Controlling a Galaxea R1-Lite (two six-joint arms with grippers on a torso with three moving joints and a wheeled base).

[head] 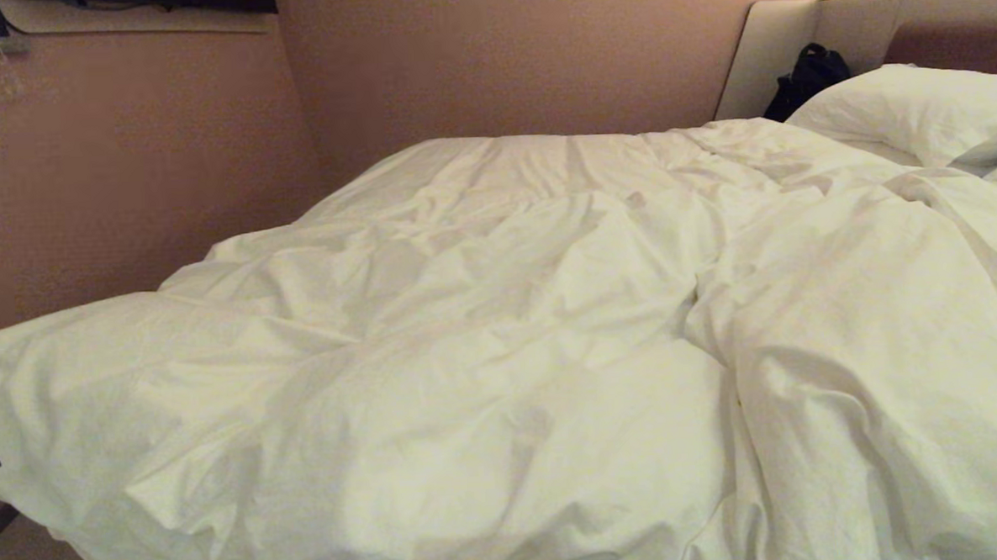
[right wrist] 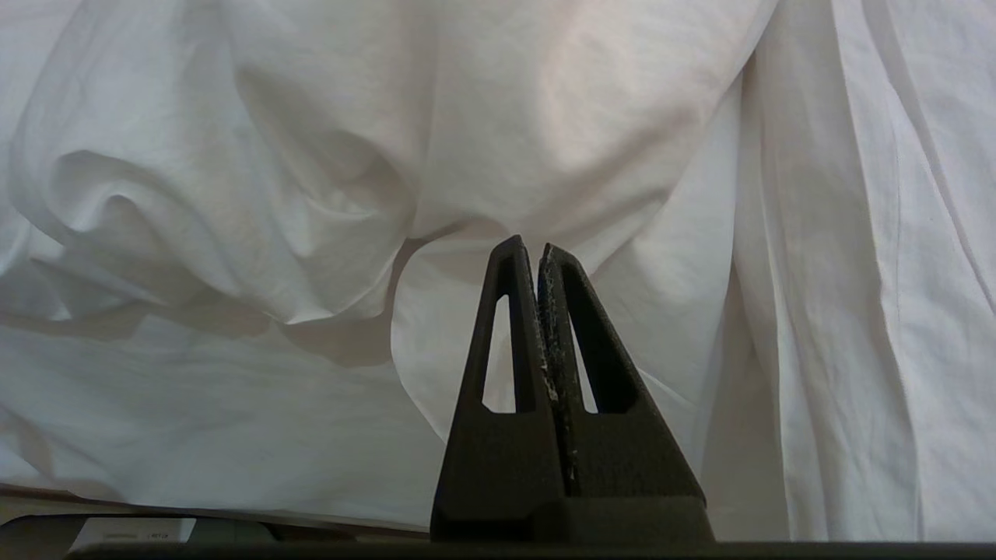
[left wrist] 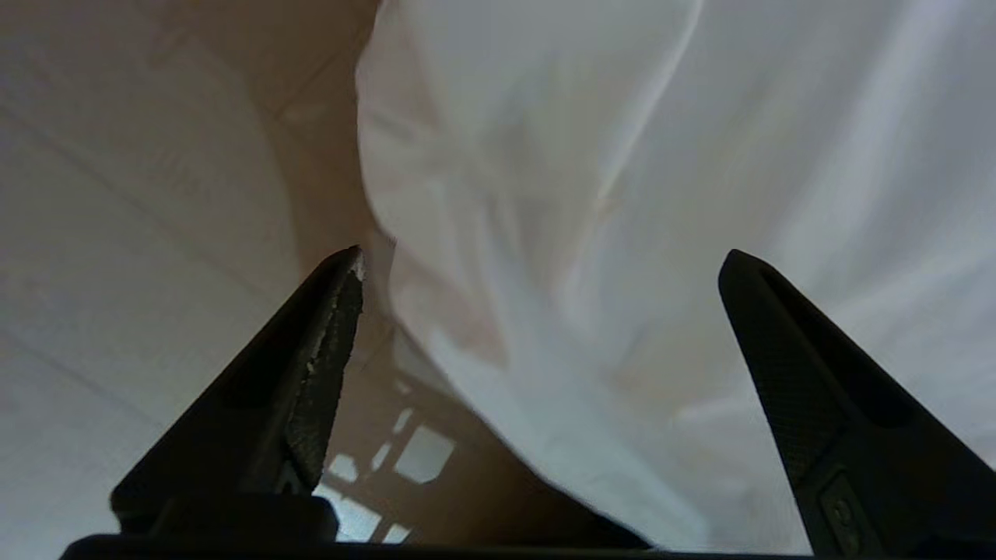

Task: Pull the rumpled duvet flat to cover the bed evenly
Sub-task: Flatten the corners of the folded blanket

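Note:
The white duvet (head: 501,330) lies rumpled over the bed (head: 779,49), bunched into thick folds at the near right and hanging over the near edge. In the left wrist view my left gripper (left wrist: 542,255) is open, its dark fingers (left wrist: 311,365) spread wide with nothing between them. The duvet's hanging edge (left wrist: 622,194) lies just beyond them, above the floor. My right gripper (right wrist: 525,243) is shut and empty, pointing at the draped duvet folds (right wrist: 311,155) on the bed's side.
A white pillow (head: 912,106) lies at the head end on the right, with a black bag (head: 808,77) against the padded headboard. A pinkish wall (head: 123,162) runs along the bed's far side. Pale floor (left wrist: 117,233) shows by the bed's near left corner.

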